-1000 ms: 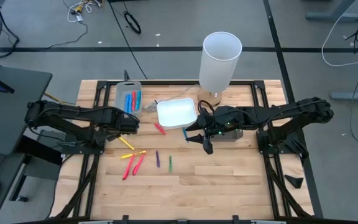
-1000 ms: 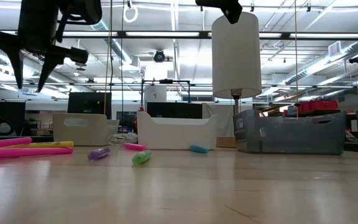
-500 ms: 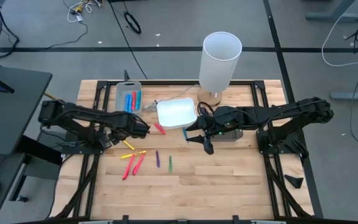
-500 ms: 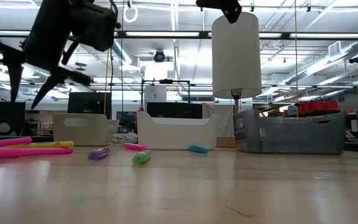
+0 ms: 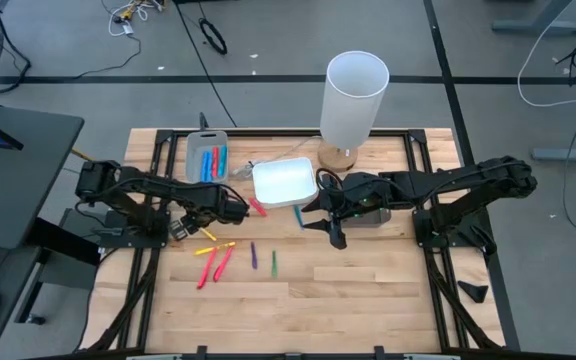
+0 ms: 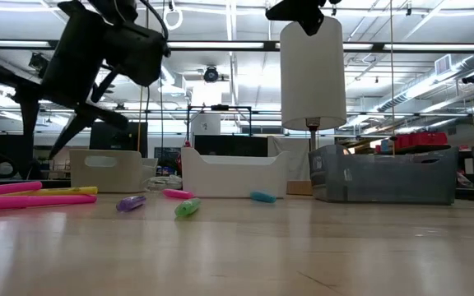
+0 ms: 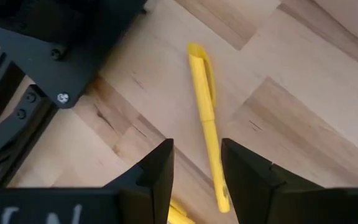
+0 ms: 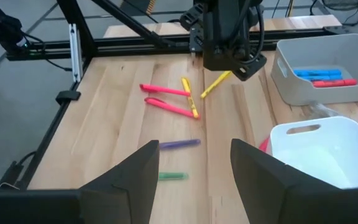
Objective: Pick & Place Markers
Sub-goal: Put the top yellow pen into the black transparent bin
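Left gripper (image 5: 200, 229) is above the table (image 5: 368, 290), over the yellow marker (image 7: 206, 115) that lies flat on the wood near the left frame rail; jaws partly spread with nothing between them, marker lined up with the gap in the wrist view. Right gripper (image 5: 334, 237) hangs just beside the white tray (image 5: 284, 182), jaws partly spread, nothing held. Loose markers on the wood: two pink markers (image 5: 214, 266) and a second yellow marker (image 5: 221, 246) close together left of centre, a purple marker (image 5: 253, 257) and a green marker (image 5: 274, 263) side by side near the middle, a red marker (image 5: 257, 207) touching or just off the white tray's front-left corner, and a blue marker (image 6: 262, 197) in front of that tray in the low view. Grey tray (image 5: 206, 157) at the back left holds blue and red markers. Tall white cylinder (image 5: 354, 98) stands at the back, behind the white tray.
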You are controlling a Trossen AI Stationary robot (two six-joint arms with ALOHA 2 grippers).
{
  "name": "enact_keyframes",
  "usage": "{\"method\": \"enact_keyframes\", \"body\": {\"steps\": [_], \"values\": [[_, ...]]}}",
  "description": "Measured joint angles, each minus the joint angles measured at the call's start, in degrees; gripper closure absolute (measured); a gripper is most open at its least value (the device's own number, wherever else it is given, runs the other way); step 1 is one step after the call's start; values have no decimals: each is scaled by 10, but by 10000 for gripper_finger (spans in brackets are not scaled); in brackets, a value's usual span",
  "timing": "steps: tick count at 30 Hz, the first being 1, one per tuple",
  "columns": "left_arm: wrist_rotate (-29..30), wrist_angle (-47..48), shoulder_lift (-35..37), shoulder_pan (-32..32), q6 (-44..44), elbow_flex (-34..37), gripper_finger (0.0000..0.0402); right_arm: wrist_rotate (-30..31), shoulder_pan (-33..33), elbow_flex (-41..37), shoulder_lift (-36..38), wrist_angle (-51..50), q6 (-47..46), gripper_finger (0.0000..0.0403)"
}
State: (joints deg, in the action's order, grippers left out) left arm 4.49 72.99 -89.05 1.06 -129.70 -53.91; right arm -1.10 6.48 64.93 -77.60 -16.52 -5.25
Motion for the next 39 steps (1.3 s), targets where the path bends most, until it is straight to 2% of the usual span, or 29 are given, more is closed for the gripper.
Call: {"method": "enact_keyframes", "body": {"steps": [11,17,23,28,32,37,39], "values": [[-23,-123,3,4,-9,75,262,0,0,0,0,-13,1,204],[-22,-139,3,4,-17,105,262,0,0,0,0,-18,-1,204],[-19,-195,5,4,-17,138,262,0,0,0,0,-31,-16,204],[-19,-205,6,4,-8,144,263,0,0,0,0,-34,-17,204],[-17,-209,5,4,16,144,291,0,0,0,0,-34,-18,204],[-13,-213,4,4,19,144,365,0,0,0,0,-34,-19,204],[-13,-211,4,4,18,144,379,0,0,0,0,-34,-26,204]]}}
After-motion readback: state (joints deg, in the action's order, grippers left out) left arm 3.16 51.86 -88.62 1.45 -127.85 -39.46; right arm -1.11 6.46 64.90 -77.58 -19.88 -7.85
